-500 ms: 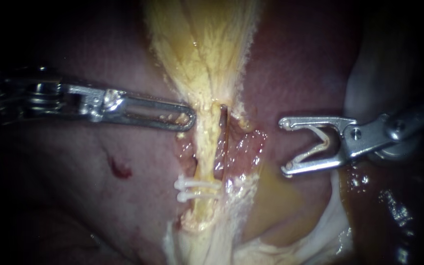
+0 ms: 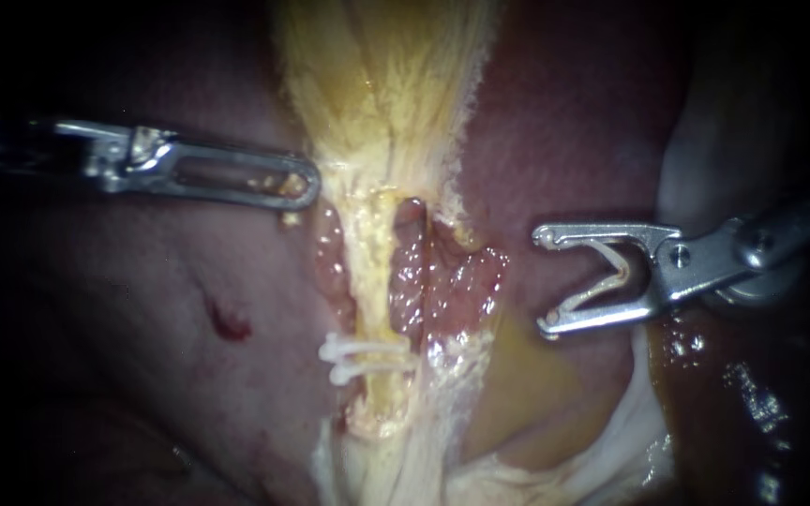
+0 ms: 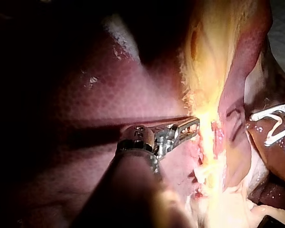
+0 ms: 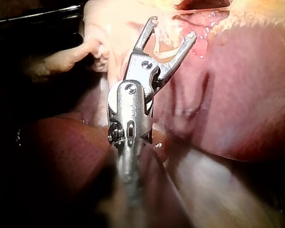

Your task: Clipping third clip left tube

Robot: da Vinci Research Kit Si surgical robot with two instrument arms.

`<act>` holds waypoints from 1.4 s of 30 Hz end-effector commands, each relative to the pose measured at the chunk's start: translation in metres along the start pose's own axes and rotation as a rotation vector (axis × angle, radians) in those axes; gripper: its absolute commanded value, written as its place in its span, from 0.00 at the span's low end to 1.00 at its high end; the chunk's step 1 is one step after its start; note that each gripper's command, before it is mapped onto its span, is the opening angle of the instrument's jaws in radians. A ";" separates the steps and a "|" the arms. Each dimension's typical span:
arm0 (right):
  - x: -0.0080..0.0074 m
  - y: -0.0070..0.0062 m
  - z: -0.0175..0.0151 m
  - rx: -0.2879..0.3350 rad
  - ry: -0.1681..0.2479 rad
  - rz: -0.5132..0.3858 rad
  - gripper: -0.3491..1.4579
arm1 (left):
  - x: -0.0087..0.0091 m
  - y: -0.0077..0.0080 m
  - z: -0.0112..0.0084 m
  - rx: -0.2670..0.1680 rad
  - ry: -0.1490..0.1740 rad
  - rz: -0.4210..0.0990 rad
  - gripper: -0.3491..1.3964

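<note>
My right instrument is holding a clip. My left instrument is closed on tissue at the gallbladder neck. It is steadying the left tube, but I'm worrying the clip could slip.

left instrument is held level, end effector closed flat, right instrument is angled in, end effector spread wide, clip gripped between

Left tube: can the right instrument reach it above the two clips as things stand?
Probably yes. The right instrument, its jaws holding a loaded clip, faces the left tube with open space before it, but the right tube lies between, so one jaw must slip past that.
</note>
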State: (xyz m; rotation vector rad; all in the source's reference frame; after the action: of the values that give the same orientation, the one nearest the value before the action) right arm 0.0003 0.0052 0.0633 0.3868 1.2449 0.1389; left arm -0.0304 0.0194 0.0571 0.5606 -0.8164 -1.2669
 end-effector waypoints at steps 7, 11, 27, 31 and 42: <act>0.0001 0.0000 0.0002 0.001 0.001 0.001 0.47 | -0.0008 -0.0009 -0.0019 0.003 -0.018 0.000 0.00; 0.0002 0.0000 0.0008 0.009 0.005 0.000 0.47 | -0.0006 -0.0011 -0.0017 0.000 -0.020 -0.001 0.00; -0.0006 -0.0002 0.0102 0.054 0.045 0.104 0.47 | 0.0001 -0.0016 -0.0006 0.000 -0.023 0.000 0.00; -0.0008 -0.0002 0.0123 0.066 0.063 0.147 0.47 | 0.0001 -0.0016 -0.0006 0.000 -0.023 0.000 0.00; -0.0027 0.0011 0.0143 0.066 0.063 0.206 0.47 | 0.0002 -0.0016 -0.0004 0.004 -0.020 0.000 0.00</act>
State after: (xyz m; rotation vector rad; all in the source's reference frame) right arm 0.0130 0.0025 0.0701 0.5735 1.2718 0.2916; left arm -0.0310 0.0188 0.0556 0.5506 -0.8356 -1.2738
